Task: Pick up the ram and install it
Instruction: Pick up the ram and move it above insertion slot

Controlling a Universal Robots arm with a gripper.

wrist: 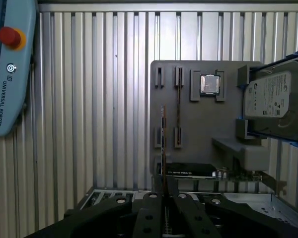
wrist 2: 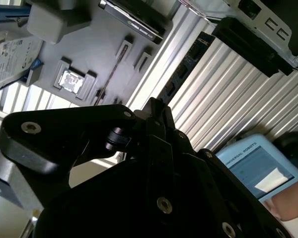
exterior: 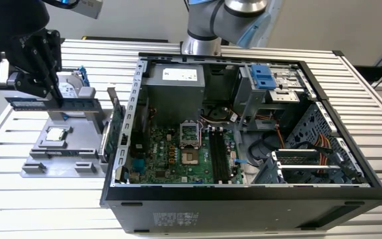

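The ram (exterior: 81, 104) is a long thin stick with dark chips. It hangs level above the grey holder tray (exterior: 58, 159) at the exterior view's left, with my black gripper (exterior: 53, 102) shut on it near its middle. In the first wrist view the ram (wrist: 163, 139) shows edge-on as a thin line running out from between the closed fingers (wrist: 154, 198), over the tray's (wrist: 208, 129) edge. In the second wrist view the ram (wrist 2: 186, 64) reaches out past the gripper (wrist 2: 156, 106). The open computer case (exterior: 244, 194) lies at the exterior view's right, with long memory slots (exterior: 219, 159) on its green motherboard.
The tray also carries a square silver processor (exterior: 57, 133), a hard drive (exterior: 71, 87) and an upright expansion card (exterior: 115, 129) next to the case wall. A blue teach pendant (wrist: 7, 69) is held in a person's hand at the slatted table's edge. The arm's base (exterior: 201, 45) stands behind the case.
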